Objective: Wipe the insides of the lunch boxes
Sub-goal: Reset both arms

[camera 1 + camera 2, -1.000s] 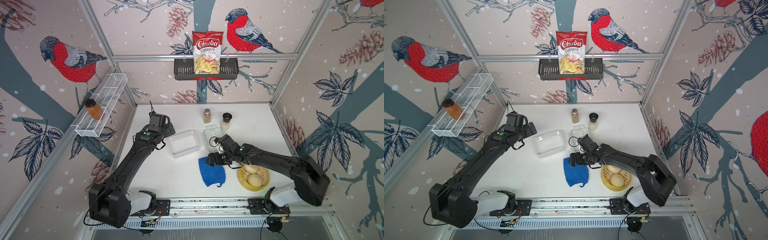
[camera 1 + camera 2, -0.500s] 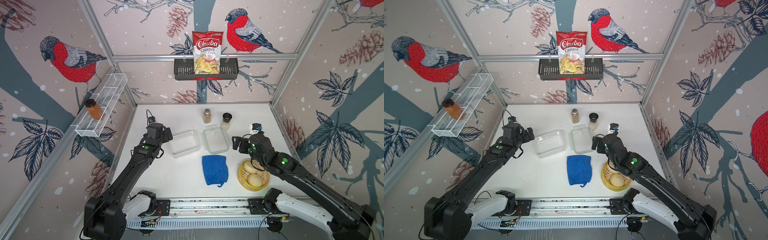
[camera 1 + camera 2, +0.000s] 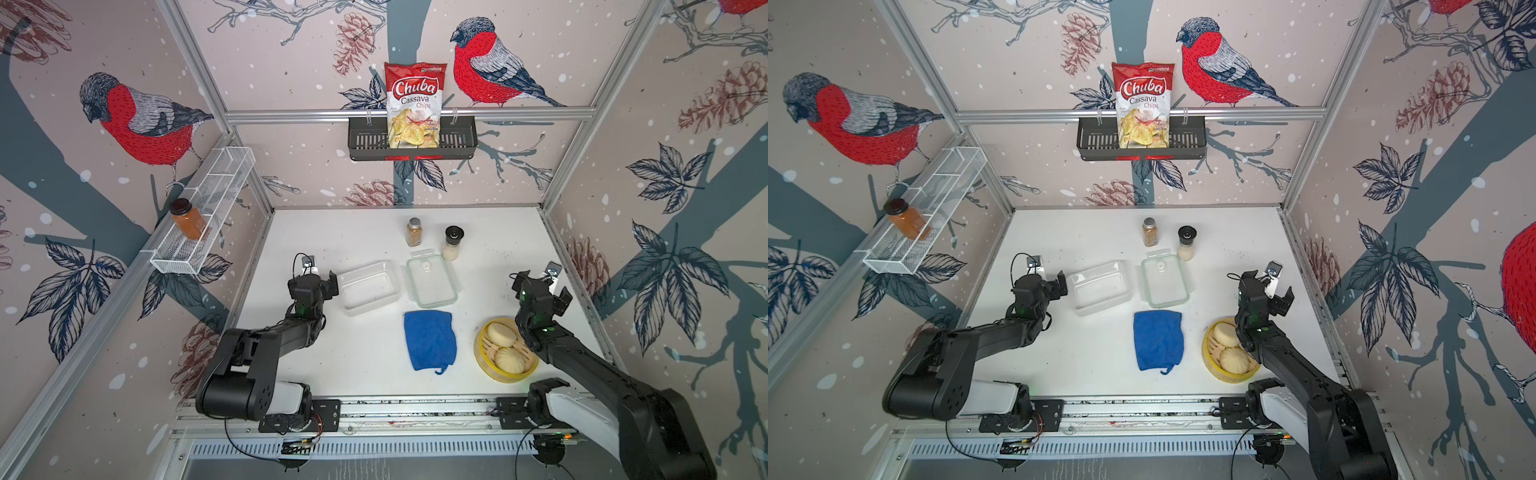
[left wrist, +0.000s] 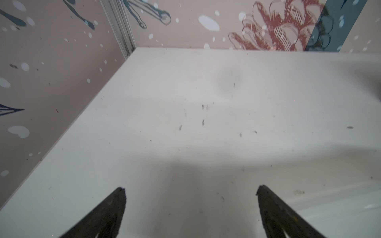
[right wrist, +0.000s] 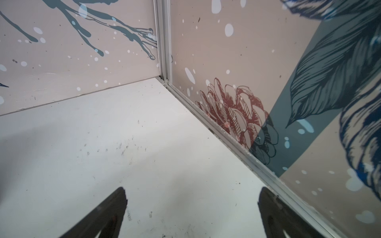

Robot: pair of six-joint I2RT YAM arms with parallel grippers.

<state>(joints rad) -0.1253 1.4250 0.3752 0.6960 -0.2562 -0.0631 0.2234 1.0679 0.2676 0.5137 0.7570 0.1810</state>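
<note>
The clear lunch box point(image 3: 368, 284) and green-rimmed lunch box point(image 3: 431, 280) are seen between the left gripper point(image 4: 190, 188) and right gripper point(image 5: 191, 189). Both grippers are spread wide, empty.

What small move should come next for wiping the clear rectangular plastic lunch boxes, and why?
Probably swing the right gripper over the flat blue cloth and lower onto it. Both it and the left gripper are open and empty, and the cloth lies loose, inside neither the plain clear box nor the green-rimmed box. Whether they are already wiped cannot be told.
</note>
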